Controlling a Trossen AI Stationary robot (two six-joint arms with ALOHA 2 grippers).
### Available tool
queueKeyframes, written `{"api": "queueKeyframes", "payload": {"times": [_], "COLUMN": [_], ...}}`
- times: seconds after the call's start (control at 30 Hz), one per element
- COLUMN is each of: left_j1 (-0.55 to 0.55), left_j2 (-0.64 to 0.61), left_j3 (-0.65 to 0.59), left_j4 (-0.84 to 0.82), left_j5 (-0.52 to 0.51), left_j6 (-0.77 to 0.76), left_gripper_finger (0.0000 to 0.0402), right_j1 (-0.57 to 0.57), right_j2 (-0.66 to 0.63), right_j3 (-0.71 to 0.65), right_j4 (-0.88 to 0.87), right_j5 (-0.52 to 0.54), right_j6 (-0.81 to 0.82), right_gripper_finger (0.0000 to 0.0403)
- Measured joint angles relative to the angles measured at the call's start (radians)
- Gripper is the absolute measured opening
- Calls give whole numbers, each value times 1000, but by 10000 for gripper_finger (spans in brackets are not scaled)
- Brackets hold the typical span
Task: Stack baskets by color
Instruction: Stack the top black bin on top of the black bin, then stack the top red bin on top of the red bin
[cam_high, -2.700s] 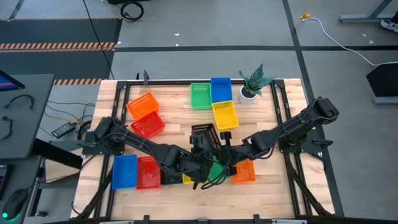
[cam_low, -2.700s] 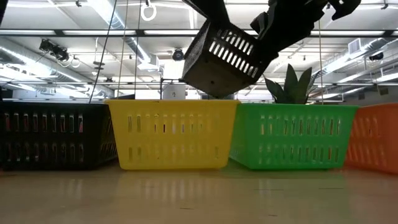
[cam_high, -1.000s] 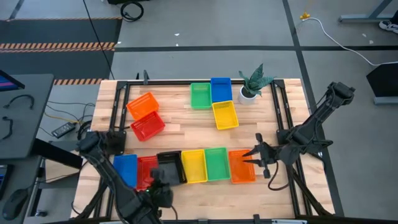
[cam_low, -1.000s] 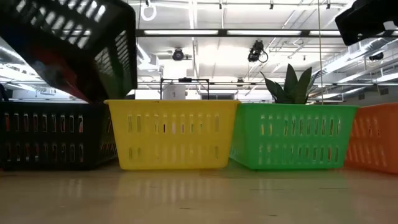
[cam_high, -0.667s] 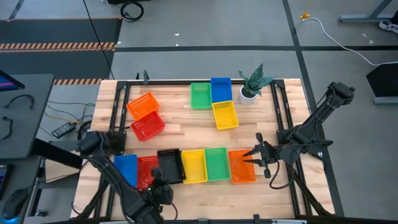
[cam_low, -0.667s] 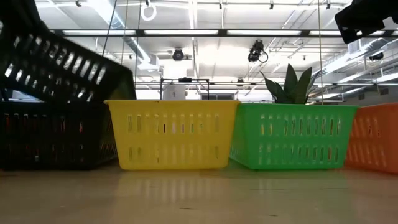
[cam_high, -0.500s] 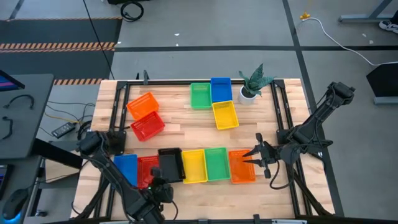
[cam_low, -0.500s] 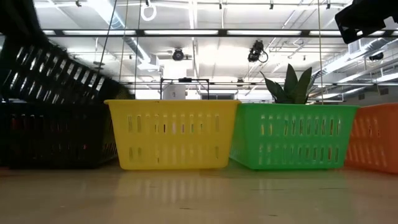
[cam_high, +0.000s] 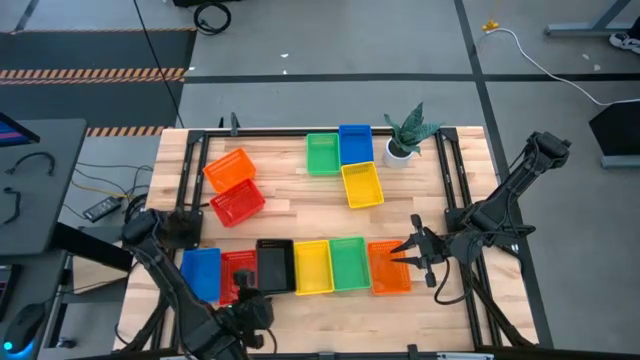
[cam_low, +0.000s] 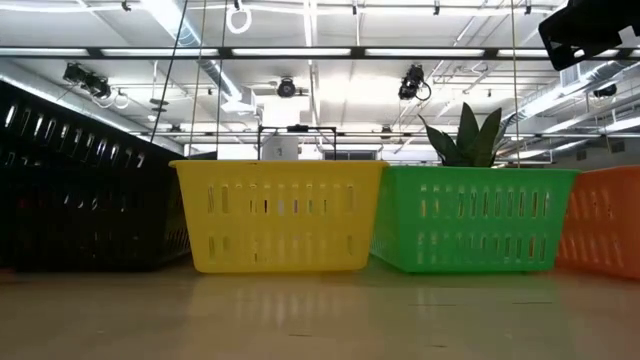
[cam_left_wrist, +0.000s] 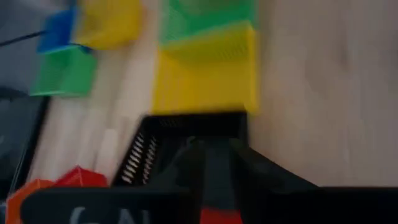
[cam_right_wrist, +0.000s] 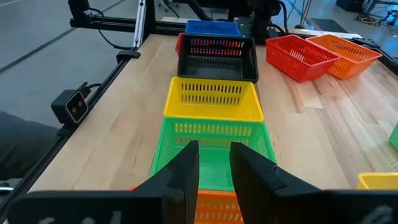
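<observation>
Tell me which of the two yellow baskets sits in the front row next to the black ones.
The yellow basket between the black baskets and a green basket. The other yellow basket lies apart, farther back, near the potted plant.

Baskets (cam_high: 361, 185): 2 orange, red, blue, yellow, green; 2 black; plant (cam_high: 407, 132).

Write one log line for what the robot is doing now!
left hand: at black basket, front row | right hand: open, over orange basket

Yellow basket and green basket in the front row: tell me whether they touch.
Touching. The low view shows the yellow basket's rim meeting the green basket's rim with no gap; lower down the walls taper apart.
</observation>
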Motion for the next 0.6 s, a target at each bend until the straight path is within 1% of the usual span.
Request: {"api": "queueKeyframes", "payload": {"times": [0.03,0.07,0.13,0.2,0.23,0.3,0.37,0.43,0.5,0.53,0.6], "left_j1": [4,16,48,76,84,96,107,120,128,129,128], "left_j2": [0,0,0,2,3,2,2,2,2,3,3], "left_j3": [0,0,-15,-55,-75,-116,-165,-208,-242,-250,-244], "left_j4": [-30,-69,-118,-137,-138,-100,-54,-37,-37,-40,-44], "left_j5": [-34,-37,35,101,105,109,159,247,309,323,317], "left_j6": [-87,-169,-291,-350,-363,-376,-376,-376,-376,-376,-376], "left_gripper_finger": [70,62,44,23,13,6,9,12,11,9,5], "right_j1": [0,0,0,0,0,0,0,0,0,0,0], "right_j2": [0,0,0,0,0,0,0,0,0,0,0], "right_j3": [0,0,0,0,0,0,0,0,0,0,0], "right_j4": [0,0,0,-1,-1,-1,-2,-2,-2,-2,-2], "right_j5": [0,0,0,0,0,0,0,0,0,0,0], "right_j6": [0,0,-2,-2,-2,-2,-2,-2,-2,-2,-2], "right_gripper_finger": [96,96,96,96,96,96,96,96,96,96,96]}}
